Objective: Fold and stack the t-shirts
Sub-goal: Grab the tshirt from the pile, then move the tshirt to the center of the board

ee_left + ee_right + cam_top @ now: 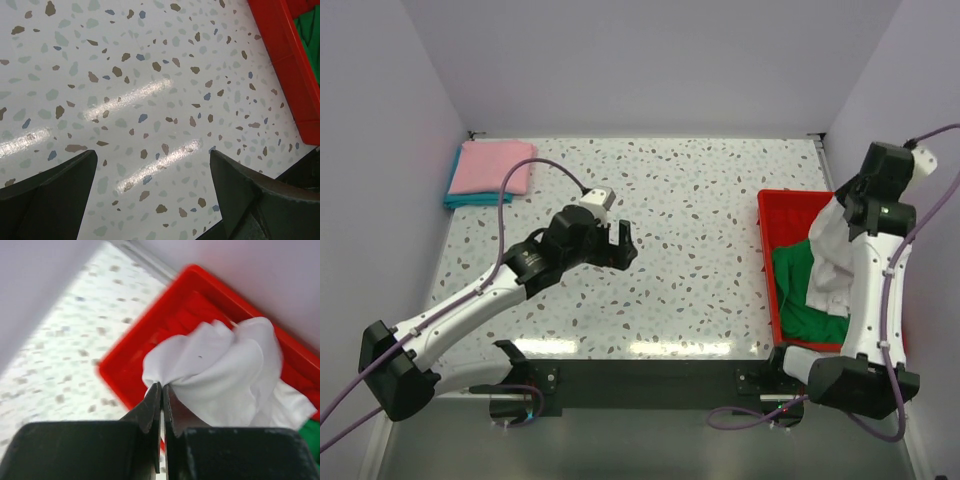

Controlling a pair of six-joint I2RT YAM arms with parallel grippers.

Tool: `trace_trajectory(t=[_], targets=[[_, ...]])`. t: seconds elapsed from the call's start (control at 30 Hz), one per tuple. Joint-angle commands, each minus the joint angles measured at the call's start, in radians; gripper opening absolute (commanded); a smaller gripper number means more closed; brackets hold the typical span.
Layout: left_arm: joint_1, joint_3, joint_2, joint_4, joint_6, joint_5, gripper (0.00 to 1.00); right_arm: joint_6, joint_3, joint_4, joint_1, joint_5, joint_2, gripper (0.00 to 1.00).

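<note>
- Four t-shirts are counted: pink t-shirt [496, 166], teal t-shirt [470, 201], white t-shirt [834, 252], green t-shirt [808, 292]
- One red tray [765, 232] is counted
- Two grippers are counted: left gripper [152, 159], right gripper [161, 390]

Far-left corner: you have pink t-shirt [492, 168] folded flat atop folded teal t-shirt [475, 200]. Your white t-shirt [220, 370] hangs bunched, pinched in right gripper [162, 390] above red tray [765, 250]. Under it, green t-shirt [805, 290] crumpled inside tray.
</note>
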Motion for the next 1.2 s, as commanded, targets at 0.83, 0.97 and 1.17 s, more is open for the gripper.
trace_trajectory(t=[0.83, 0.97, 1.17], targets=[[0.225, 0.023, -0.108, -0.001, -0.147, -0.233, 1.0, 0.071, 0.4, 0.245, 0.635, -0.428, 0.355, 0.07], [0.228, 0.0, -0.056, 0.018, -0.163, -0.21, 0.99, 0.062, 0.212, 0.282, 0.48, -0.464, 0.45, 0.46], [0.228, -0.104, 0.012, 0.057, -0.245, -0.182, 0.94, -0.007, 0.014, 0.27, 0.556, -0.311, 0.374, 0.68]])
